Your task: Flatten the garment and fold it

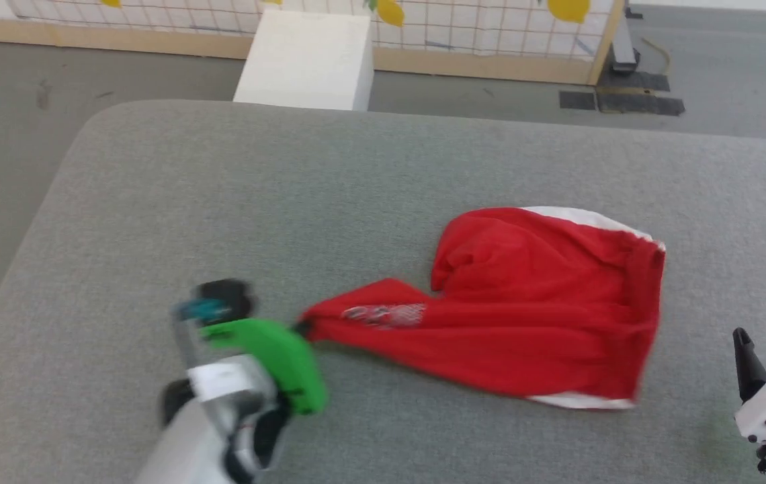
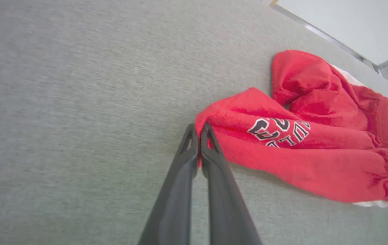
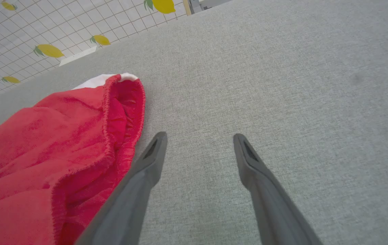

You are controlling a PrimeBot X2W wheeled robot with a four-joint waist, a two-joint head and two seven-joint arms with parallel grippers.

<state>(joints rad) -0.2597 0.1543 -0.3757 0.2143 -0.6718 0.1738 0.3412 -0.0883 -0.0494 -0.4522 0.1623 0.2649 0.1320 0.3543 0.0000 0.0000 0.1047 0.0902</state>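
My left gripper (image 2: 199, 131) clamps the leg tip of the crumpled red soft-fabric shorts (image 2: 303, 166), frame centre, on the grey cloth tabletop (image 2: 78, 85). My right gripper (image 3: 199, 143) is spread and empty beside the waistband (image 3: 126, 102).

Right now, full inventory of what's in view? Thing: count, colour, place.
shorts: 1, red with white side stripes and white print, crumpled on the table, right of centre
table: 1, grey fabric top, under the shorts
block: 1, white, on the floor past the table's far edge
panel: 1, white grid with yellow lemons, wood frame, at the back
floor: grey, around the table
left end effector: 1, dark fingers, shut on the tip of the shorts' printed leg
right end effector: 1, dark fingers, open, over bare table beside the waistband
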